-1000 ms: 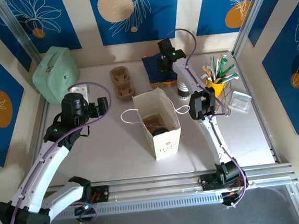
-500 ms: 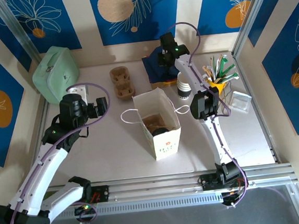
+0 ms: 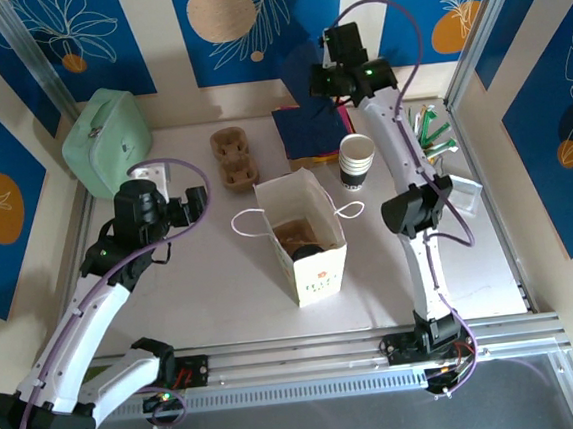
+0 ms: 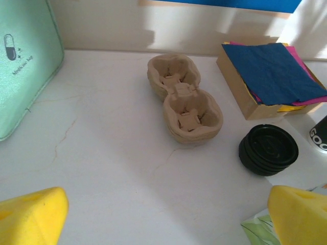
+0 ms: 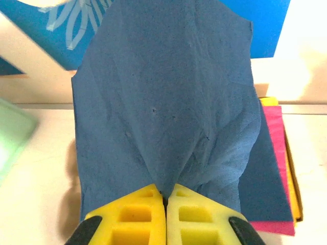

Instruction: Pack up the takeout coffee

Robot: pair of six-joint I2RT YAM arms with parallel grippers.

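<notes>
The takeout coffee (image 3: 305,239) looks to be sitting down inside the open paper bag (image 3: 316,267) at mid-table. A dark round lid is showing there among brown, though it is too small in the overhead view to be sure.

I'd judge that cup light but touchy. Its thin paper wall is going to buckle under a hard squeeze, and the snap-on lid is likely to pop if it is pinched from above. Any drink inside is going to slosh if the cup tips. The place to take it is around the body just under the lid rim, gently and upright.

The right gripper (image 5: 166,196) is pinching a blue napkin (image 5: 163,102), its yellow pads pressed together on the fold. The sheet is hanging up in front of the wrist camera, above the napkin box (image 4: 245,97).

Overhead, the right arm is stretching long toward the back wall, elbow bent past the stack of cups (image 3: 357,158).

The left gripper (image 4: 166,213) is standing wide apart and holding nothing. It is hovering high over bare table, looking at the cup carrier (image 4: 184,97) and the stack of lids (image 4: 268,149). The left arm is folding in from the near left, with the green case (image 3: 107,140) beyond it
</notes>
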